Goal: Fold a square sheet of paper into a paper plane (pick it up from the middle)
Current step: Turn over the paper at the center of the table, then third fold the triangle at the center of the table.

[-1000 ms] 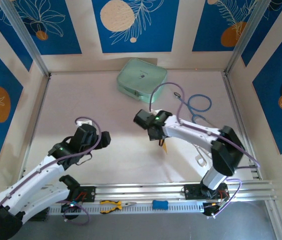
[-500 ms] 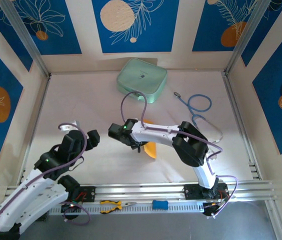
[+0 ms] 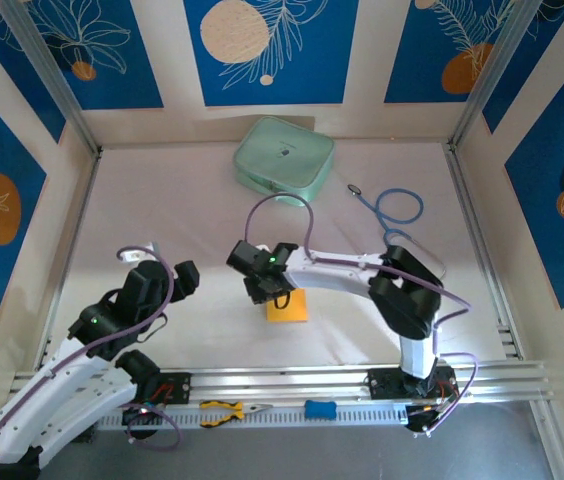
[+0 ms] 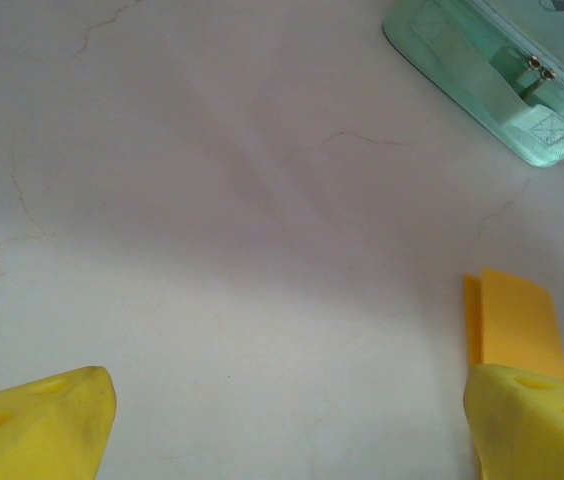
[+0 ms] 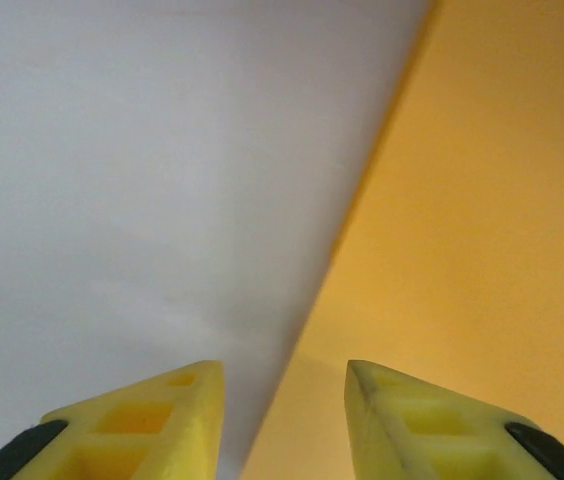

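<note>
Paper (image 3: 289, 307) now flat on table (image 3: 162, 220) | right jaws narrowly parted above its edge | left jaws wide

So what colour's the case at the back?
Pale green; the case shows best in top view.

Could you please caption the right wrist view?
Right fingers, apart, over the edge of the orange paper on the table.

- From above, the right gripper (image 3: 275, 297) covers part of the far edge of the square sheet of paper (image 3: 290, 310), and its fingers are hidden.
- In the left wrist view, one finger of the left gripper (image 4: 287, 400) hides the paper's near end. The pale green case (image 4: 482, 70) runs off the frame.
- In the right wrist view, the paper runs off the top and right edges.
</note>
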`<control>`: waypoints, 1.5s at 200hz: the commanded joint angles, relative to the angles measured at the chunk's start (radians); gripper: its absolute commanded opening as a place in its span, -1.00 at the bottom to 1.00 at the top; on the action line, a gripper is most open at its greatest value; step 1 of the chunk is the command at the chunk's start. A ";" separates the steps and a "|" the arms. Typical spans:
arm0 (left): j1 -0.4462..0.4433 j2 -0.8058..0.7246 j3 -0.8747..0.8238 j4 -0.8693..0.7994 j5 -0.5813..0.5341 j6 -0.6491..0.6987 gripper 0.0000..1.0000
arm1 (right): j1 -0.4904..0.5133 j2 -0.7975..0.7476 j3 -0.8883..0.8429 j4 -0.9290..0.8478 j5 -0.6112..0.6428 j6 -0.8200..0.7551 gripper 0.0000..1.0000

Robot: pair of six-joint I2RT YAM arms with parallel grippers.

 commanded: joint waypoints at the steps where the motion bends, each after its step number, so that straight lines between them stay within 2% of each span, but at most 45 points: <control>1: 0.009 0.013 -0.005 0.056 0.068 0.042 0.75 | -0.035 -0.126 -0.096 0.192 -0.152 0.011 -0.20; 17: 0.009 0.038 -0.010 0.100 0.131 0.058 0.71 | -0.090 -0.216 -0.222 0.299 -0.217 0.071 -0.24; 56: 0.010 0.186 0.008 0.197 0.314 0.096 0.59 | -0.279 -0.406 -0.576 0.602 -0.397 0.232 -0.48; 101: 0.009 0.410 0.010 0.356 0.572 0.094 0.47 | -0.428 -0.528 -0.793 0.747 -0.498 0.298 -0.72; 151: 0.009 0.638 0.021 0.504 0.796 0.060 0.47 | -0.471 -0.516 -0.818 0.778 -0.559 0.294 -0.78; 184: 0.009 0.731 0.018 0.581 0.872 0.041 0.46 | -0.476 -0.463 -0.811 0.814 -0.585 0.305 -0.80; 223: 0.009 0.814 0.010 0.659 0.937 0.010 0.42 | -0.477 -0.402 -0.782 0.837 -0.612 0.299 -0.87; 300: 0.008 0.882 -0.002 0.714 0.974 -0.011 0.40 | -0.491 -0.338 -0.757 0.874 -0.696 0.274 -0.87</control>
